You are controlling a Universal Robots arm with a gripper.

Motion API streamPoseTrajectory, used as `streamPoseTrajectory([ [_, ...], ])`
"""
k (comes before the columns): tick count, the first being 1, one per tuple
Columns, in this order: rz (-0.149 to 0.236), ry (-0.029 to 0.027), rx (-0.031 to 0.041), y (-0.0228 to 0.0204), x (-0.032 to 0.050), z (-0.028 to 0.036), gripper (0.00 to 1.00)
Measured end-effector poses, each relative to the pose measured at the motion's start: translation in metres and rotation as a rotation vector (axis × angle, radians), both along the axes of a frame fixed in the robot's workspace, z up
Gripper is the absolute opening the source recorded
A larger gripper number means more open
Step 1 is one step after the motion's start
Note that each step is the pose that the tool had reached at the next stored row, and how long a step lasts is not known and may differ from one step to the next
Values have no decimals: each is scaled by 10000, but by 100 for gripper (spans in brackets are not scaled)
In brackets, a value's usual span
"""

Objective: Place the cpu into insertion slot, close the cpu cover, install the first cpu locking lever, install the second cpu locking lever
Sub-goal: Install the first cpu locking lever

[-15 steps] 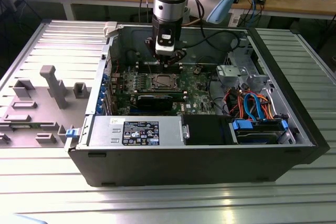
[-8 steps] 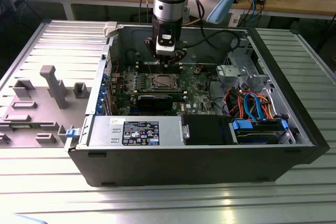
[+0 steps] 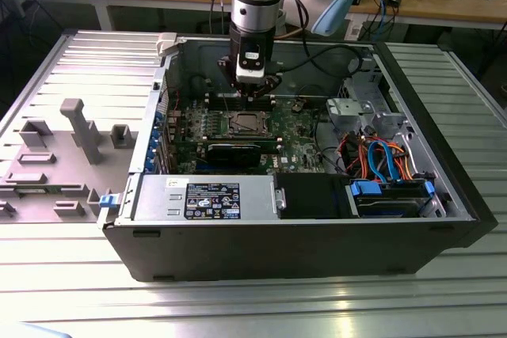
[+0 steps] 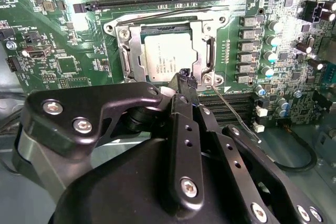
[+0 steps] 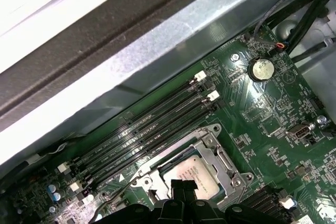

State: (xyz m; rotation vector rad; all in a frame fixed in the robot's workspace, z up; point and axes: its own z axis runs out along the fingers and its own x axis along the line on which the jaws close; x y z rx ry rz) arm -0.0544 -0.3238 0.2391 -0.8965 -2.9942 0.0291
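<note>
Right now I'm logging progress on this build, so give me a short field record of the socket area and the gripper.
cpu: seated in the insertion slot, metal face up
cpu cover: down flat around the chip
locking lever: thin wire rod beside the socket, looks unlatched
gripper: fingertips together, holding nothing, hovering over the socket's edge
memory slots: unfilled, next to the socket
computer case: lying open on the metal table

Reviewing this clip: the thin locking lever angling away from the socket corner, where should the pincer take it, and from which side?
Probably near its free end, far from the cpu cover corner where it seems to pivot. The locking lever is a thin bare rod slanting out over the board, so come from above and close across it, not along it.
</note>
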Motion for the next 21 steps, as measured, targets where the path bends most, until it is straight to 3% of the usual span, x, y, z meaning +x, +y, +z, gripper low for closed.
streamPoseTrajectory([
  [21,394,0,57,0,0,0,11],
])
